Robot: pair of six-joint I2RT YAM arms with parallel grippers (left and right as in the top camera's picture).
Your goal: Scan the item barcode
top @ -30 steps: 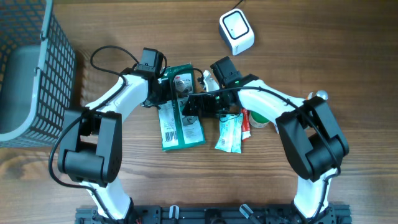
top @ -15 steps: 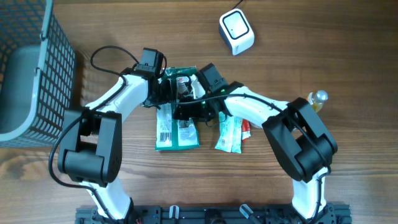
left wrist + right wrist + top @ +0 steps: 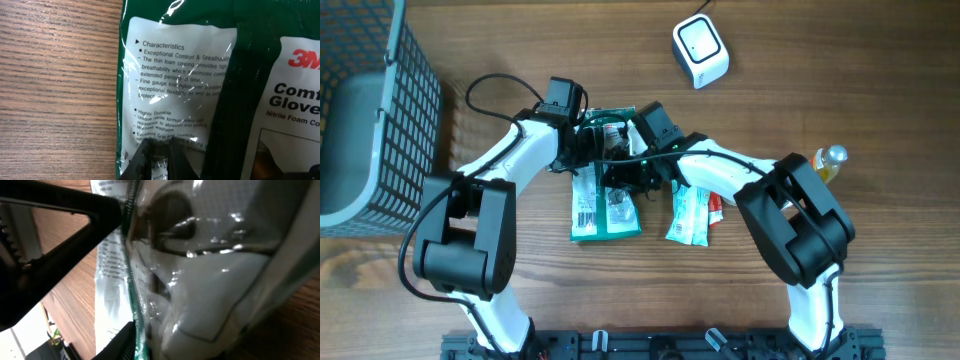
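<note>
Overhead, a wooden worktop [image 3: 820,60] was seen, with a dark wire basket [image 3: 380,120] set at its left edge. Both arms were bent inward over the middle, where a green 3M glove packet [image 3: 605,210] was laid flat on the wood. Its printed "Characteristics" panel [image 3: 180,75] was shown in the left wrist view. A white-and-green sachet [image 3: 688,215] was placed just beside the packet on its right, with a small red item [image 3: 715,195] touching the sachet's far side. A white barcode scanner [image 3: 700,52] was set well apart, towards the top edge, and a small bottle [image 3: 828,160] was partly hidden behind the right arm. The left pincer [image 3: 586,140] was brought together on the packet's left side, the clear film being pinched between its tips [image 3: 159,157]. The right pincer [image 3: 620,172] was set with one finger on each side of the packet's edge [image 3: 125,270]. Whether it was clamped could not be told.
</note>
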